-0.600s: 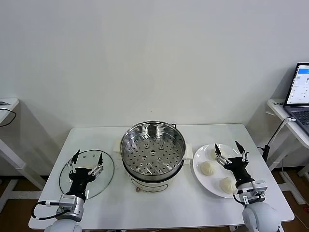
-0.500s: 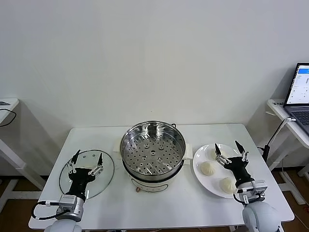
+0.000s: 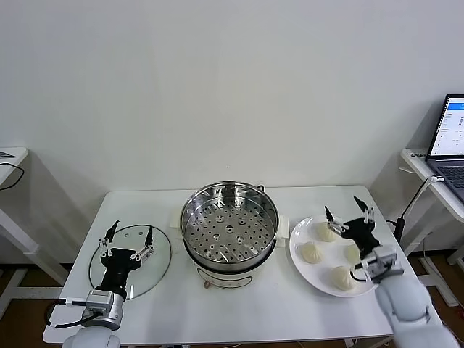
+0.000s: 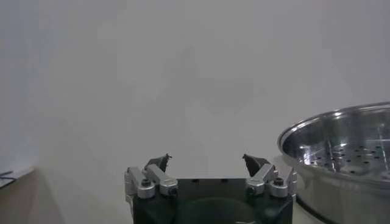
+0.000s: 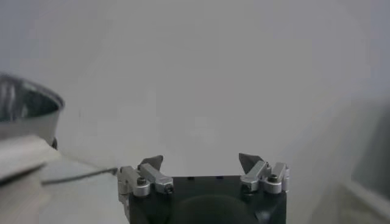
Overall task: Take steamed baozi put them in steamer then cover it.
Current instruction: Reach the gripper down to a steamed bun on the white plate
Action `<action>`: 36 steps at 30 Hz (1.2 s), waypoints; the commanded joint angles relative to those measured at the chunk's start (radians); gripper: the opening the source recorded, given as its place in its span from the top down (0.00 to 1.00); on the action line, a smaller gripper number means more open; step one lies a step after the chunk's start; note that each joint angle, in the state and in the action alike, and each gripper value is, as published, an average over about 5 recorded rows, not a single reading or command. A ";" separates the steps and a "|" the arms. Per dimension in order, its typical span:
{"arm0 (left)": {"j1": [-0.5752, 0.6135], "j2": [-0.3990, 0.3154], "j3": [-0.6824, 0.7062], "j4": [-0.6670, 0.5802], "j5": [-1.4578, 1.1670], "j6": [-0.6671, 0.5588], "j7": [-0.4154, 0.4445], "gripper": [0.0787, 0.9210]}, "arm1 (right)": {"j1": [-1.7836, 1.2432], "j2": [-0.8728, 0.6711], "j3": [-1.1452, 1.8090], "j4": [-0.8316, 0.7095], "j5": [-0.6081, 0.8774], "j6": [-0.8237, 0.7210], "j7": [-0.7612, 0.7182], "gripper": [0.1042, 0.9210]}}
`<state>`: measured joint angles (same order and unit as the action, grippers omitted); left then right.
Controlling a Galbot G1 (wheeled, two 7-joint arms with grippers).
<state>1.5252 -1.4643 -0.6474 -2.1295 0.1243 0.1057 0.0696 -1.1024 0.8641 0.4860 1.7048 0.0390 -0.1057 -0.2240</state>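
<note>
My left gripper (image 3: 129,240) & right gripper (image 3: 347,215): black bodies w/ silver screw-studded finger links, dark pointed tips, grey-white wrists, black cable by left wrist.

Four baozi (image 3: 310,252) on one plate (image 3: 299,262): one at far side (image 3: 324,231), one near hand (image 3: 353,254), one at near edge (image 3: 341,278), plus first-named at steamer side. One steamer (image 3: 229,223) with one perforated tray (image 3: 230,230). One glass lid (image 3: 161,257). Two hands: left hand (image 3: 129,239), right hand (image 3: 349,212), each with two spread fingers. One white bench (image 3: 254,308). One laptop (image 3: 451,139) on one side desk (image 3: 428,177).
</note>
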 commanded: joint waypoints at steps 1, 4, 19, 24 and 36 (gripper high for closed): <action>0.002 0.005 0.000 -0.012 -0.001 0.000 -0.002 0.12 | 0.329 -0.376 -0.327 -0.137 -0.151 -0.099 -0.345 0.12; 0.003 0.006 0.003 -0.015 0.001 0.001 -0.003 0.12 | 0.483 -0.440 -0.502 -0.182 -0.142 -0.105 -0.519 0.12; 0.004 -0.002 0.005 -0.025 0.001 0.005 -0.006 0.12 | 1.165 -0.284 -1.188 -0.486 -0.158 -0.137 -0.950 0.12; 0.003 -0.002 0.000 -0.019 0.001 0.004 -0.006 0.12 | 1.183 -0.203 -1.237 -0.562 -0.172 -0.145 -0.948 0.12; 0.000 -0.007 -0.003 -0.015 0.000 0.003 -0.009 0.12 | 1.098 -0.104 -1.195 -0.650 -0.228 -0.144 -0.897 0.12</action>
<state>1.5257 -1.4701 -0.6504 -2.1475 0.1247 0.1085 0.0615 -0.0488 0.6960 -0.6339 1.1441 -0.1580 -0.2436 -1.0885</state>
